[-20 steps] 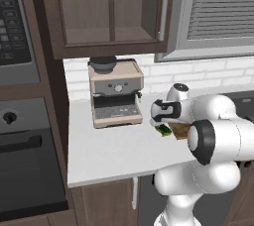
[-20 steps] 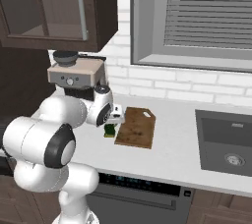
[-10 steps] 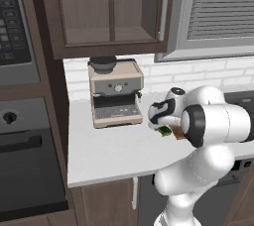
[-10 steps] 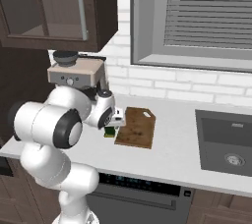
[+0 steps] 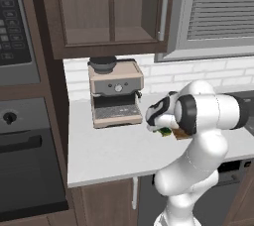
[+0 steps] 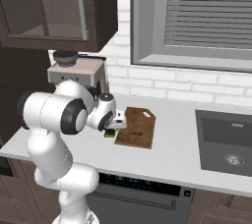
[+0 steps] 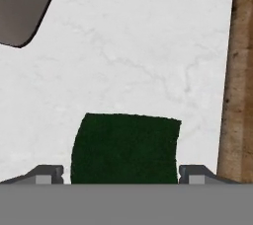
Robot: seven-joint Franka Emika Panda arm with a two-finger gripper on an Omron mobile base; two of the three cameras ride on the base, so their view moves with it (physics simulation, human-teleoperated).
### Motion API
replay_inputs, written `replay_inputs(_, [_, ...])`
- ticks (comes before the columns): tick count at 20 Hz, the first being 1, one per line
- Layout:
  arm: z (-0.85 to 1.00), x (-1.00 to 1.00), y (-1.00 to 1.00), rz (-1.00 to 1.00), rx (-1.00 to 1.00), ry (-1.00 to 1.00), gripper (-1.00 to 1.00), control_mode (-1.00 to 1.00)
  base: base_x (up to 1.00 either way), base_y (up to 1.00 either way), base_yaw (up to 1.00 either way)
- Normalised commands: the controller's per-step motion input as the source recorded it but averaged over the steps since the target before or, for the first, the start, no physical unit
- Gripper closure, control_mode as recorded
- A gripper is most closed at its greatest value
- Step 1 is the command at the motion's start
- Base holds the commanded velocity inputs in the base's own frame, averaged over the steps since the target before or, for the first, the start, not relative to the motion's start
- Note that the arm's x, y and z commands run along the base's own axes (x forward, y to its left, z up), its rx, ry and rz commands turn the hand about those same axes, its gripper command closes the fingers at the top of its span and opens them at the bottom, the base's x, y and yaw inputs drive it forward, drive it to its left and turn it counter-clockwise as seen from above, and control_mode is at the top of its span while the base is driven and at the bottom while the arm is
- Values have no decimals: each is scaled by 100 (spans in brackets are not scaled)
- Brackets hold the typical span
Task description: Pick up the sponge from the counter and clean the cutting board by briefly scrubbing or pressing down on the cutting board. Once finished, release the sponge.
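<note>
The sponge shows its dark green top and lies on the light counter, just left of the dark brown cutting board. My gripper is down over the sponge with one fingertip on each side. The jaws are open: the right tip is at the sponge's edge, the left a sliver away. From the base cameras the gripper hides most of the sponge, beside the board. The left base view shows the hand over the sponge, with a strip of board behind it.
A beige coffee machine stands at the back of the counter, close behind the hand; its base also shows. A sink lies to the right of the board. Wall cabinets hang overhead and an oven stands left.
The arm has raised its elbow, keeping the hand over the sponge. The fingers have drawn in toward the sponge's sides. Sponge and board have not moved.
</note>
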Motion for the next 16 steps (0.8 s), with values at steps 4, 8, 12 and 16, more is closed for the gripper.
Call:
replay_inputs(4, [-13, 13, -2, 4, 0, 0, -100, -100, 0, 0, 0])
replay_inputs(8, [-30, 2, 4, 2, 0, 0, 100, -100, 0, 0, 0])
replay_inputs(12, [-43, 0, 17, 0, 0, 0, 100, -100, 0, 0, 0])
replay_inputs(16, [-21, 0, 1, 0, 0, 0, 100, -100, 0, 0, 0])
